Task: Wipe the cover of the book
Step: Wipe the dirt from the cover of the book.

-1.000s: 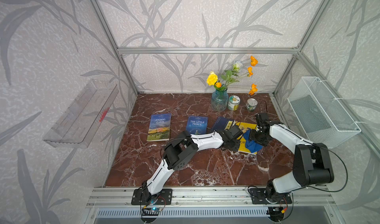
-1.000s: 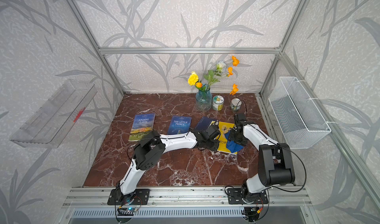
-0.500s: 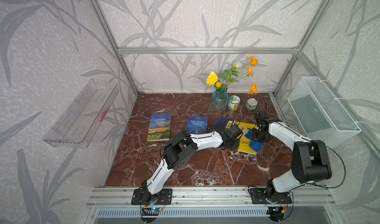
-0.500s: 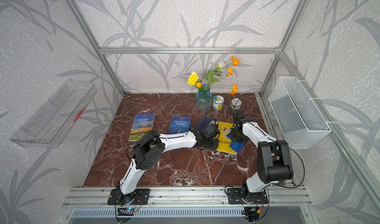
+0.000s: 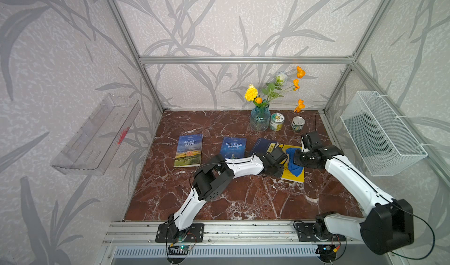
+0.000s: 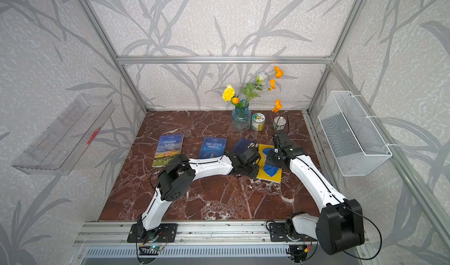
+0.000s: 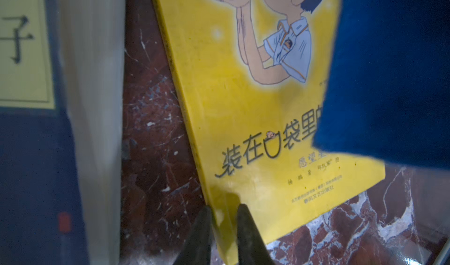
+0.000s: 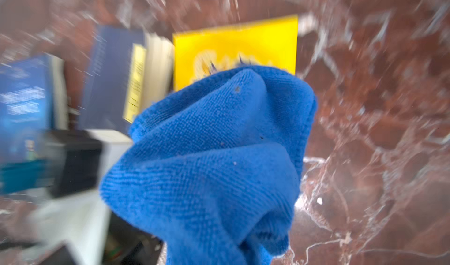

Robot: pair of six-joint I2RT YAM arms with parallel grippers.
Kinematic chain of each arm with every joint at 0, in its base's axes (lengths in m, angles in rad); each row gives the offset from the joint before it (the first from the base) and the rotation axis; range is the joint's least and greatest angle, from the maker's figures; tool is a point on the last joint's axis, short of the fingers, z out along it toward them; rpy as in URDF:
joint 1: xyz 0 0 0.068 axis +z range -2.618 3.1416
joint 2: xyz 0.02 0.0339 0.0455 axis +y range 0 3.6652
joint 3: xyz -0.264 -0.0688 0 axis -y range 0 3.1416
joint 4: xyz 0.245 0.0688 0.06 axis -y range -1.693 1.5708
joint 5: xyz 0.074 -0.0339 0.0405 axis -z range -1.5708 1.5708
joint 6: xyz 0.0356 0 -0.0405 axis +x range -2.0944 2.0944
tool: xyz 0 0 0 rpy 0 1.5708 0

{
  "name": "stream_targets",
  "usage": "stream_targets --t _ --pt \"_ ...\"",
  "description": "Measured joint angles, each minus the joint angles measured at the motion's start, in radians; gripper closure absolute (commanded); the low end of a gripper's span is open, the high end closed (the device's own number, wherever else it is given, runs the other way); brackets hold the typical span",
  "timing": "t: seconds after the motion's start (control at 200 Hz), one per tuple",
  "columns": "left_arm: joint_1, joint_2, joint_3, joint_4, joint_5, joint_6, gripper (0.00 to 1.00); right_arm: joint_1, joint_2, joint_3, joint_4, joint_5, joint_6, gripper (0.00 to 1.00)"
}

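Observation:
The book (image 5: 293, 176) (image 6: 269, 176) is thin and yellow with a cartoon boy on its cover (image 7: 243, 120), and it lies flat on the marble floor at the right. A blue cloth (image 5: 295, 166) (image 6: 270, 170) (image 8: 214, 159) hangs bunched above the cover. My right gripper (image 5: 297, 159) is shut on the cloth, and the cloth hides its fingers in the right wrist view. My left gripper (image 7: 225, 209) (image 5: 277, 170) is shut on the book's edge near a corner, with one dark finger on each side of it.
A thick dark-blue book (image 5: 263, 145) (image 7: 36, 154) lies right beside the yellow one. Further left are "The Little Prince" (image 5: 233, 147) and "Animal Farm" (image 5: 188, 153). A vase of flowers (image 5: 260, 120) and two cans (image 5: 277, 122) (image 5: 298, 123) stand behind. A wire basket (image 5: 379, 134) hangs on the right wall.
My right gripper has shut on the blue cloth and lifted it off the cover. My left gripper has tightened on the book's edge. The left arm has stayed in place.

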Motion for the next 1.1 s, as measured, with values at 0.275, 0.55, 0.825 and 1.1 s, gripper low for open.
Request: stream_targets --t 0.275,0.55,0.825,1.1 --pt "0.001 0.0 0.0 0.0 0.001 0.0 0.8 -0.011 0.252 -0.05 0.084 -0.05 0.04 1.0" --pt "0.002 0.0 0.006 -0.008 -0.001 0.0 0.82 -0.078 0.505 0.222 0.098 -0.058 0.017 1.0" --pt "0.003 0.001 0.009 -0.012 0.0 -0.001 0.82 -0.097 0.6 0.336 0.124 -0.037 -0.01 1.0" --pt "0.003 0.001 0.01 -0.016 0.0 -0.008 0.82 -0.024 0.43 0.103 0.244 0.007 -0.011 1.0"
